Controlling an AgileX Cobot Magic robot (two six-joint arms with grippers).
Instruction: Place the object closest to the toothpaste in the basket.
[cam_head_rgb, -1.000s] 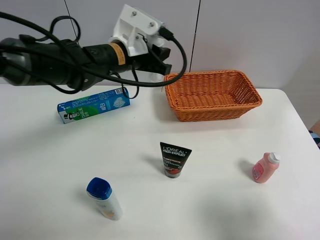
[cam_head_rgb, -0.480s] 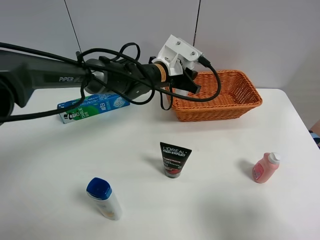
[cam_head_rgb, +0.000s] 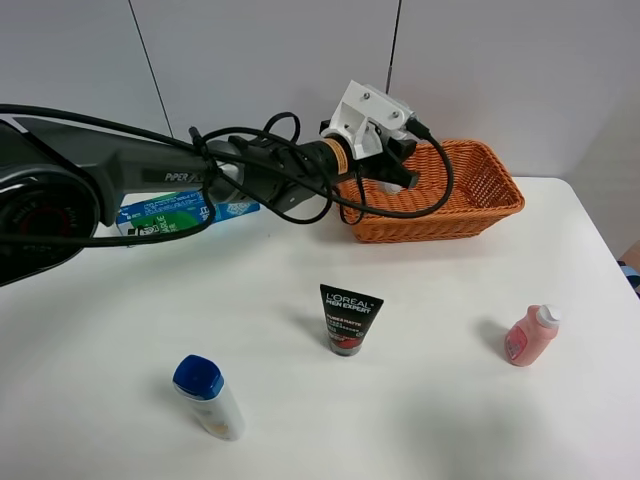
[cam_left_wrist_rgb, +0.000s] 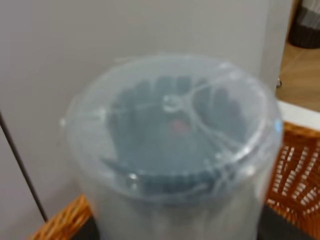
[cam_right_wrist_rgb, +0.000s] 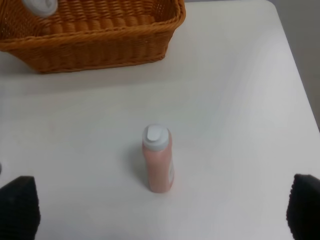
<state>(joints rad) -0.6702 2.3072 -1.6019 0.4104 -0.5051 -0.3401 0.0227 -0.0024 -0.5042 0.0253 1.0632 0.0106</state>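
Observation:
The toothpaste box (cam_head_rgb: 185, 212), blue and green, lies at the back left of the table. The orange wicker basket (cam_head_rgb: 500, 205) stands at the back right. My left gripper (cam_head_rgb: 392, 168) hangs over the basket's left end. It is shut on a clear round plastic container (cam_left_wrist_rgb: 170, 150) with dark contents, which fills the left wrist view, with the basket's weave (cam_left_wrist_rgb: 300, 165) behind it. The container is mostly hidden in the exterior view. My right gripper (cam_right_wrist_rgb: 162, 207) is open and empty above the table near the pink bottle (cam_right_wrist_rgb: 158, 159).
A black L'Oreal tube (cam_head_rgb: 348, 318) stands mid-table. A white bottle with a blue cap (cam_head_rgb: 208, 396) is at the front left. The pink bottle (cam_head_rgb: 529, 335) is at the right. The basket (cam_right_wrist_rgb: 100, 47) lies beyond it in the right wrist view.
My left arm has swung right, from above the toothpaste box to over the basket's left end, and come lower. Objects on the table have not moved.

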